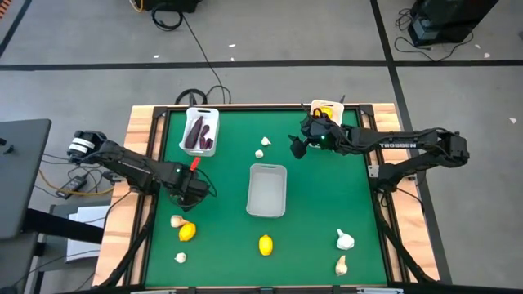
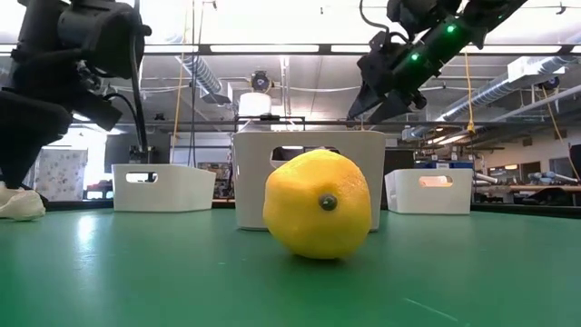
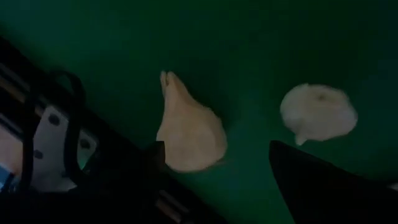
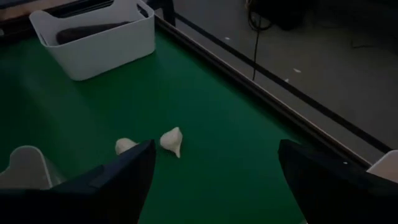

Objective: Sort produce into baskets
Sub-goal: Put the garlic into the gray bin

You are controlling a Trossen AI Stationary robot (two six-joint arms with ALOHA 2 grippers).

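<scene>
My left gripper (image 1: pixel 189 194) points down over the table's near left and stands open (image 3: pixel 217 186). Just below it a cream garlic bulb (image 3: pixel 189 130) lies on the green mat, with a pale yellow lemon (image 3: pixel 318 112) beside it; I see the same pair from above, garlic (image 1: pixel 176 220) and lemon (image 1: pixel 187 232). My right gripper (image 1: pixel 298 147) hangs open in the air next to the far right basket (image 1: pixel 325 110), which holds a yellow fruit. Its wrist view (image 4: pixel 214 180) looks down on two garlic pieces (image 4: pixel 171 141). The far left basket (image 1: pixel 200 131) holds dark purple vegetables. The middle basket (image 1: pixel 267 189) looks empty.
Another lemon (image 1: pixel 265 244) lies near the front edge and fills the low view (image 2: pixel 318 204). Garlic lies at the near right (image 1: pixel 345 240), (image 1: pixel 341 264) and near left (image 1: pixel 181 257). A black metal frame (image 1: pixel 139 122) borders the green mat.
</scene>
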